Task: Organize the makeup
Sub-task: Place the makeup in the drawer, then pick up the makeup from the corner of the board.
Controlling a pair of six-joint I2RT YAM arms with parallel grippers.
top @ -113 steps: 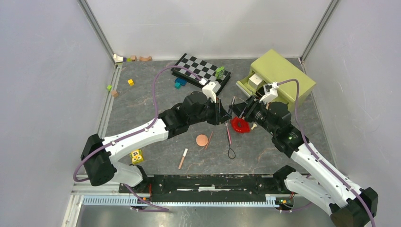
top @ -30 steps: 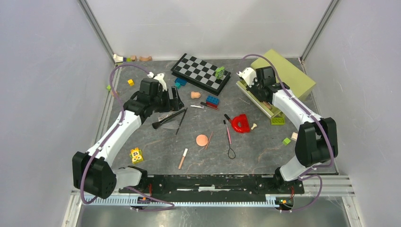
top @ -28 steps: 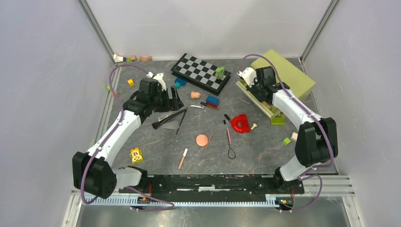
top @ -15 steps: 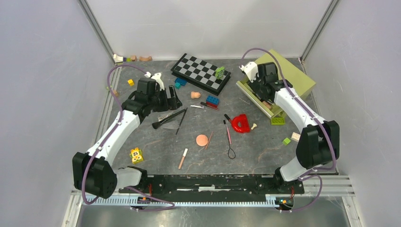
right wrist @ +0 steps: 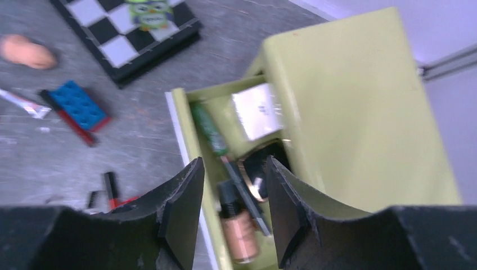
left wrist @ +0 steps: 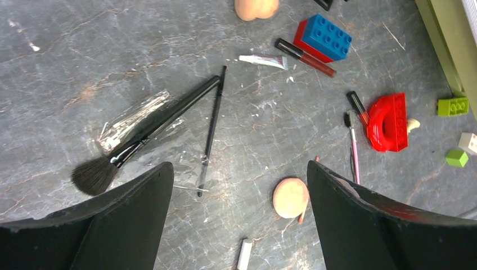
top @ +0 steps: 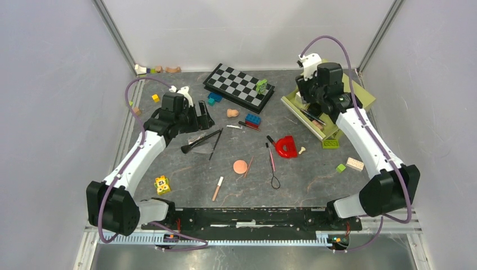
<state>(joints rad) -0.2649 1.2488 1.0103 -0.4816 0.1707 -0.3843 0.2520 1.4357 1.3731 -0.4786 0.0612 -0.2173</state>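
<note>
The left fingers (left wrist: 112, 225) stand spread wide, empty, over the black brush (left wrist: 152, 126) and peach puff (left wrist: 291, 197) on the table (left wrist: 56, 56). The right wrist view shows inside the green drawer (right wrist: 183, 124): tan bottle (right wrist: 239, 236), dark compact (right wrist: 263, 169), under parted, empty right fingers (right wrist: 180, 208).

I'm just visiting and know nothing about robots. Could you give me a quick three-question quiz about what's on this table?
1. True or false: the big black brush lies inside the green drawer.
2. Which one hangs over the open drawer: A the left gripper, B the right gripper?
3. Fill in: the horseshoe-shaped piece is coloured ____.
Key: 1 false, it lies on the table; 2 B; 3 red.
</note>
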